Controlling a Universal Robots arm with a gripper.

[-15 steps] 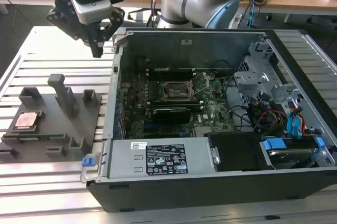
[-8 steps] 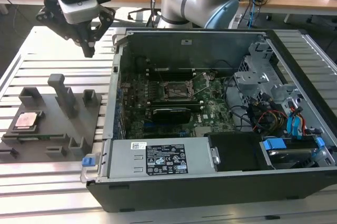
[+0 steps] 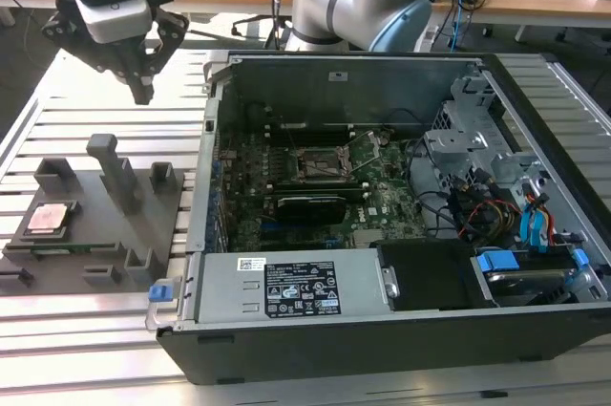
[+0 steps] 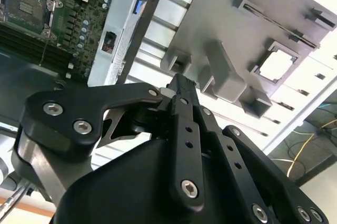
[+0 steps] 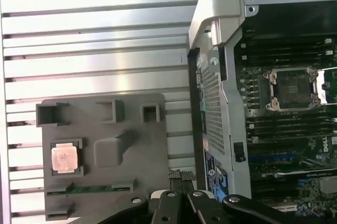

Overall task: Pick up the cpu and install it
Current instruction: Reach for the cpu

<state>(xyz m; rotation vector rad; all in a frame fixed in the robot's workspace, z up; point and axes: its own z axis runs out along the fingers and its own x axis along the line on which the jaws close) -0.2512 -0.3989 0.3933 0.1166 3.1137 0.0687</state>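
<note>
The cpu [image 3: 50, 218] is a small square chip with a pale pink-silver top. It lies flat in a recess of the grey holder plate [image 3: 105, 234] at the exterior view's left, and also shows as the cpu [image 5: 64, 158] in the first wrist view and a glare-bright square [image 4: 277, 65] in the second. My gripper [image 3: 143, 93] hangs well above the table, beyond the plate's far edge, shut with nothing in it. Its fingertips meet in both wrist views [image 5: 181, 175] [image 4: 181, 80]. The black socket [image 3: 325, 165] sits open on the motherboard inside the case.
The open computer case [image 3: 286, 296] fills the middle and right, its tall left-side wall [image 5: 218, 103] standing between the plate and the socket [image 5: 292, 88]. Grey posts [image 3: 116, 172] rise from the plate. Drive cages and cables [image 3: 496, 205] crowd the case's right side.
</note>
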